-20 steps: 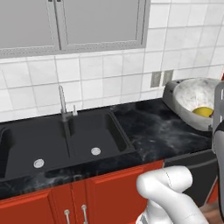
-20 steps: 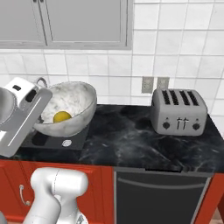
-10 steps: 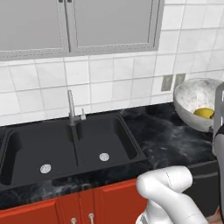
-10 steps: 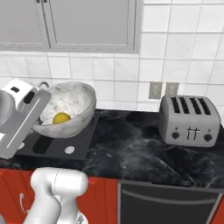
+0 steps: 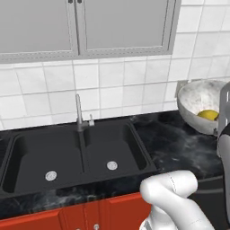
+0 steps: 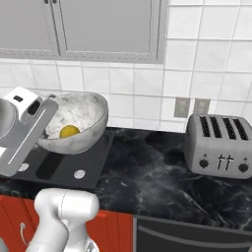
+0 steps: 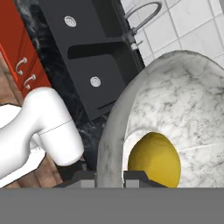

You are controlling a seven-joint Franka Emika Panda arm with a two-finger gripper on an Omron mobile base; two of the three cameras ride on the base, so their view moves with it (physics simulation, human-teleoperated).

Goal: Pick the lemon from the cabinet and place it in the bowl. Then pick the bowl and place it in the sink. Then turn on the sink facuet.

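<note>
One lemon (image 7: pixel 154 159) lies inside the tilted bowl (image 7: pixel 183 92).

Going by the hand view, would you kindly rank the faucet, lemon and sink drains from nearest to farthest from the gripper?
1. lemon, in the bowl the gripper holds by its rim.
2. nearer sink drain, mid-frame.
3. faucet and farther drain, at the top: too close to call.

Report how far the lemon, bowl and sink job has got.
Done: the lemon lies inside the bowl. In hand: the gripper has its jaws shut on the bowl's rim, carrying it tilted above the counter. Left: set the bowl in the sink, then turn on the faucet.
</note>
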